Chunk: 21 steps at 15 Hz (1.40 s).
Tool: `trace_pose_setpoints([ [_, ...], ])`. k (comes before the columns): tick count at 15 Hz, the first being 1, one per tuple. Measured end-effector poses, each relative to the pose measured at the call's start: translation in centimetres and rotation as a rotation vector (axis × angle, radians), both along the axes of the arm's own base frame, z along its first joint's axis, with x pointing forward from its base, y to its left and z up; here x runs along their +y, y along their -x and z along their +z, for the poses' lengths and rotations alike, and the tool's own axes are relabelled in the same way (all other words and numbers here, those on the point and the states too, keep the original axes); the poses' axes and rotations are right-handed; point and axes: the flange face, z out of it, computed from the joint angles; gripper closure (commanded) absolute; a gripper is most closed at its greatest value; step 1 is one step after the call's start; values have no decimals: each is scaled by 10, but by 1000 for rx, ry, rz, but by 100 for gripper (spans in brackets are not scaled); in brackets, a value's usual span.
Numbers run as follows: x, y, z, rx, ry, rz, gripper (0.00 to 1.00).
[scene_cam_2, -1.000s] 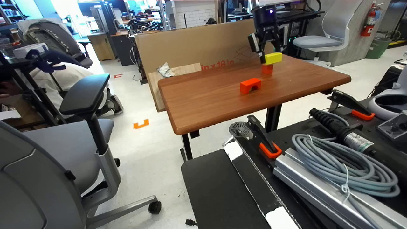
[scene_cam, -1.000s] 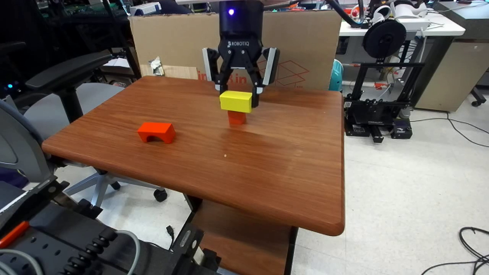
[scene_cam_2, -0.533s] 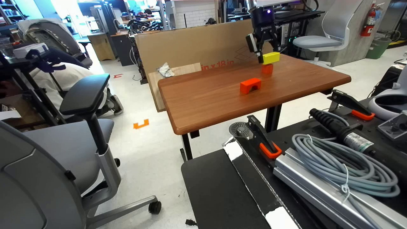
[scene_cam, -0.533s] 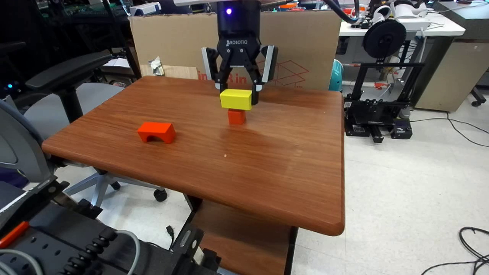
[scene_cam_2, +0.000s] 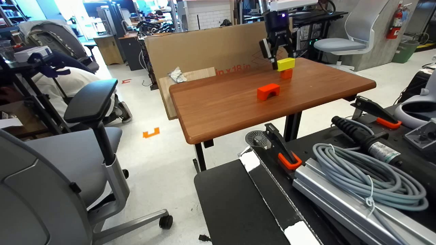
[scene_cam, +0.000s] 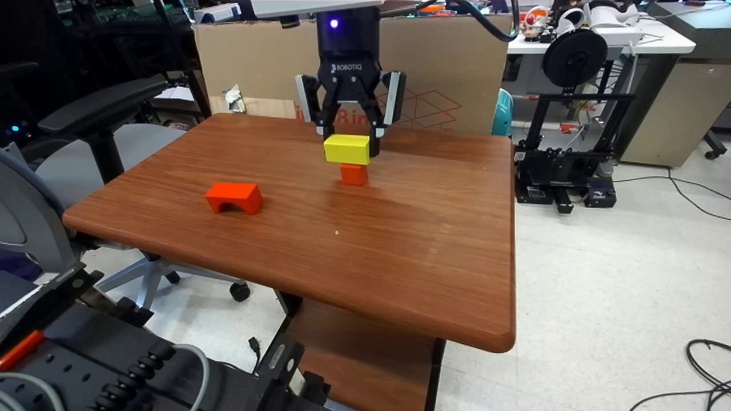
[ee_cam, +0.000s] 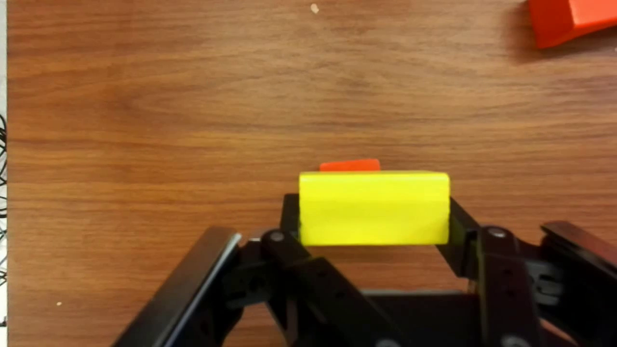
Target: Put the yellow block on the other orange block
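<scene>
in an exterior view, farthest left of the gripper, a grey chair stands beside the wooden table. left of the gripper too, but nearer and lower than its fingertips, the orange-red arch block lies on the tabletop with its opening down, well apart from the grip. then comes the gripper itself, pointing down and narrowed on the yellow block: one finger presses at each end, the block level between them. below the space between the fingers, under the yellow block, the small orange cube stands on the table; whether cube and block touch, i cannot tell. in the wrist view a strip of the cube shows past the block's upper edge, left of the midpoint between the fingers. beyond the gripper rises a cardboard sheet, and well to the gripper's right stands a black 3d printer.
</scene>
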Motion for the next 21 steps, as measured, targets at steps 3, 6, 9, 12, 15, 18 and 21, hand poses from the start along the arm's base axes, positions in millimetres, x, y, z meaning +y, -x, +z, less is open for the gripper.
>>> trace_pose_setpoints([
  [3, 0, 0, 0, 0, 0, 0, 58],
  [6, 0, 0, 0, 0, 0, 0, 14],
  [9, -2, 0, -1, 1, -1, -3, 0],
  [12, -5, 1, -1, 0, -1, -10, 0],
  [15, -6, -8, 19, -73, 8, -19, 0],
  [18, 1, -12, 69, -227, 12, -3, 0],
  [21, 12, 5, 125, -327, 0, 28, 0],
])
